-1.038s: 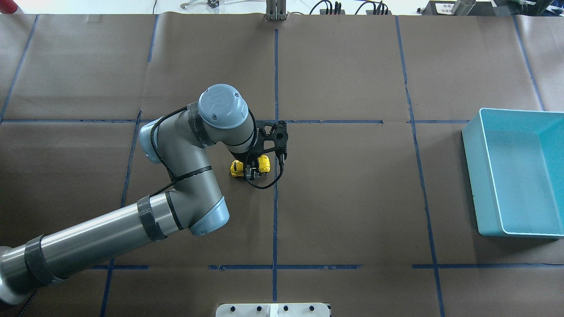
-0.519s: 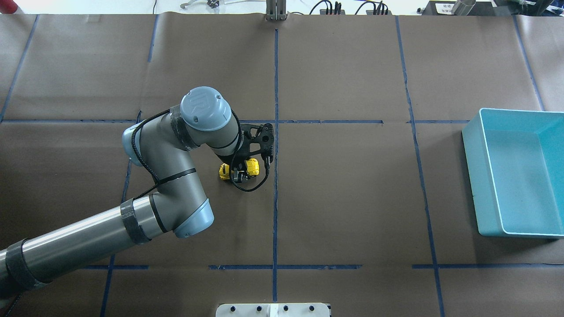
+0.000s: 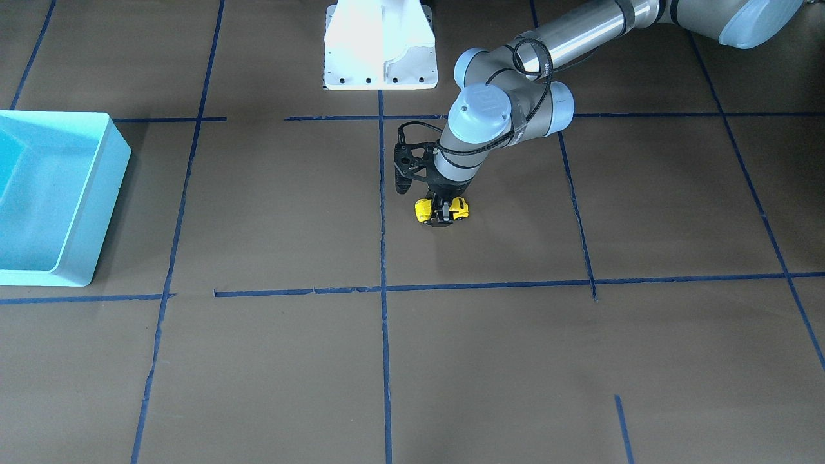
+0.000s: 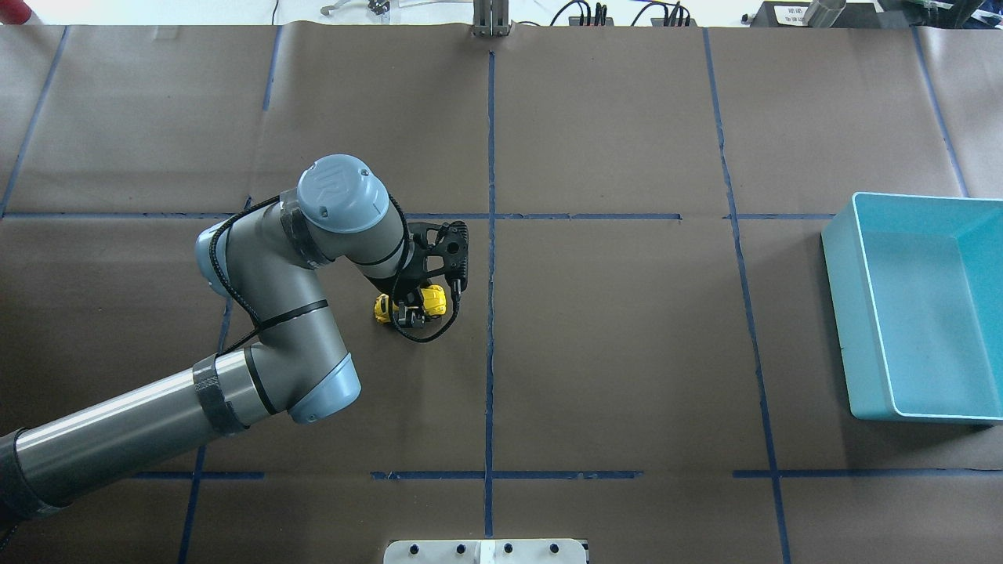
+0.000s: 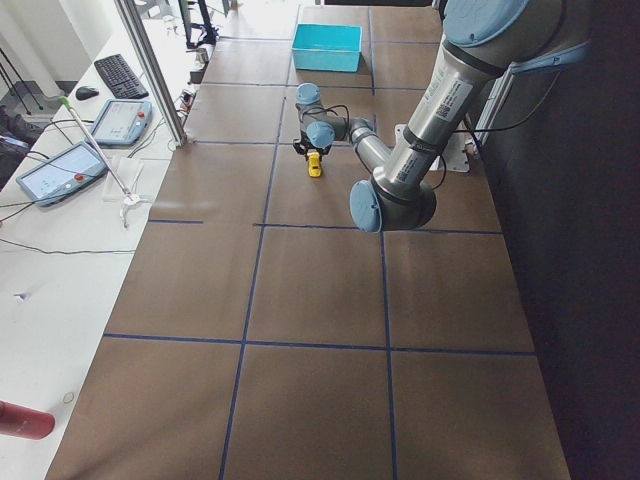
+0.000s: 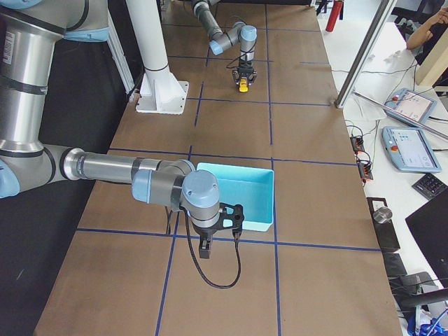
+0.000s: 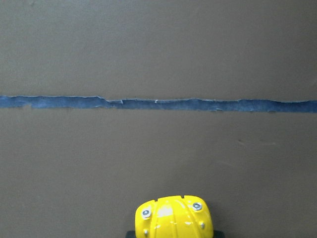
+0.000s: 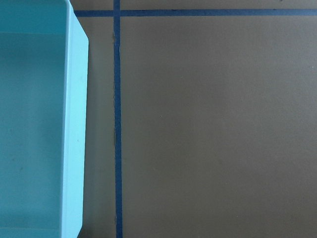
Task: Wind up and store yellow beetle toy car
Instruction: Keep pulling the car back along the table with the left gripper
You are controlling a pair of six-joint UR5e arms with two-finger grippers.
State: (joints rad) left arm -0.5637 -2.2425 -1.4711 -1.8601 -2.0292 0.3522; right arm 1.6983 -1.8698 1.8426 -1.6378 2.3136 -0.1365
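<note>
The yellow beetle toy car [image 4: 432,299] is down at the level of the brown paper, just left of the table's centre tape line. My left gripper [image 4: 407,313] reaches straight down over it and is shut on its middle, so only the two yellow ends show. The front-facing view shows the same car [image 3: 459,207] in the same gripper [image 3: 442,216]. In the left wrist view one rounded end of the car [image 7: 173,218] pokes out at the bottom edge. My right gripper [image 6: 204,250] hangs beside the teal bin; I cannot tell whether it is open or shut.
A teal bin [image 4: 835,258] with nothing visible inside stands at the table's right edge, and its rim [image 8: 77,124] fills the left of the right wrist view. Blue tape lines [image 4: 490,235] cross the brown paper. A white base plate [image 3: 380,45] sits at the robot's side.
My left arm has slid to the left in the overhead view, taking the toy car with it along the paper. The bin has not moved.
</note>
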